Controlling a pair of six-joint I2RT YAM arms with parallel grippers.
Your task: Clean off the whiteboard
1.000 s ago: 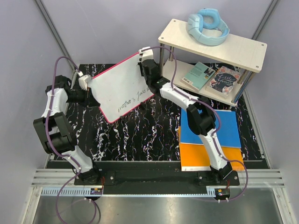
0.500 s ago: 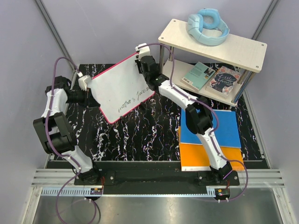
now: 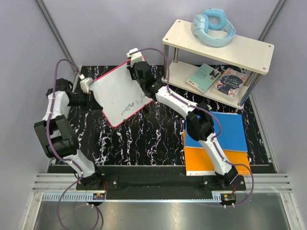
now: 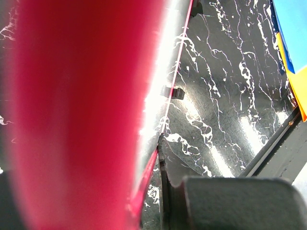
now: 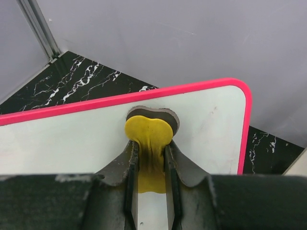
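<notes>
The whiteboard (image 3: 115, 91), white with a pink-red rim, is held tilted over the black marbled mat at the back left. Black handwriting (image 3: 130, 103) runs along its lower right part. My left gripper (image 3: 90, 86) is shut on the board's left edge; in the left wrist view the rim is a red blur (image 4: 72, 120) against one dark finger (image 4: 165, 158). My right gripper (image 3: 136, 68) is shut on a yellow eraser (image 5: 148, 130), which presses on the whiteboard (image 5: 211, 124) just below its upper rim, near a rounded corner.
A two-level wooden shelf (image 3: 218, 43) stands at the back right, with light blue headphones (image 3: 213, 26) on top and two books (image 3: 204, 77) (image 3: 229, 82) below. A blue flat rectangle (image 3: 232, 132) and an orange one (image 3: 206, 160) lie at the right front.
My right gripper has slid left along the board's upper edge with the eraser. The right end of the handwriting looks shorter. The left arm has held still.
</notes>
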